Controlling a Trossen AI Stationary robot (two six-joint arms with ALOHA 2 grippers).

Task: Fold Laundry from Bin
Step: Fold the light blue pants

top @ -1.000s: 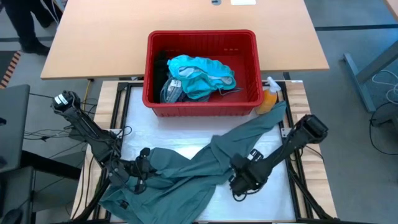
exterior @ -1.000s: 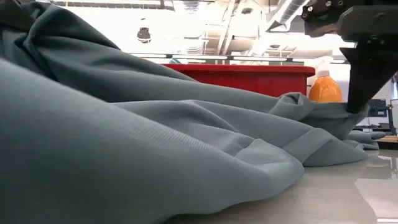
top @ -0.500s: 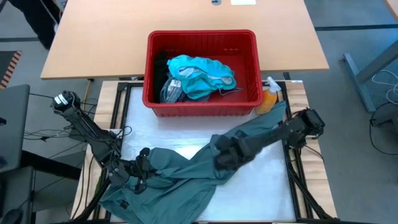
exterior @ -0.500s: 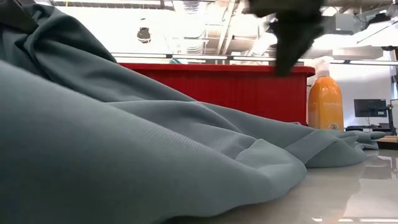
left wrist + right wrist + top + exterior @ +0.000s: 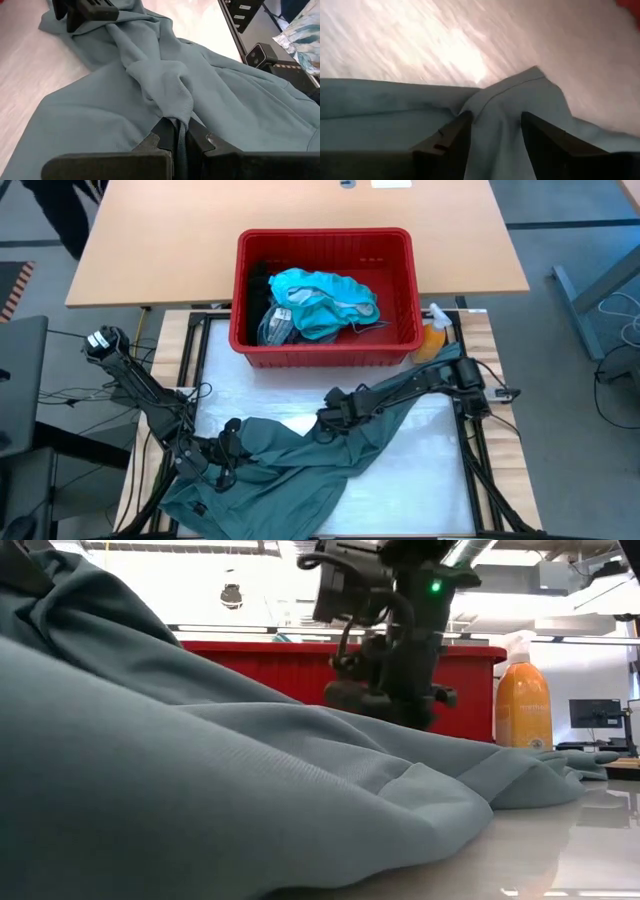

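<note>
The grey-green garment (image 5: 300, 465) sprawls over the bench (image 5: 420, 480), its long axis running from the near-left corner up toward the orange spray bottle (image 5: 432, 340) at far right. The left hand (image 5: 180, 137) is clamped on a ridge of it at the near-left end. The right hand (image 5: 328, 418) sits mid-garment, fingers (image 5: 442, 142) parted narrowly astride a fold, not closed on it. Judged from that, the right hand is nearer the free far end. Teal laundry (image 5: 320, 300) waits in the red bin (image 5: 325, 352). No writing is legible anywhere.
</note>
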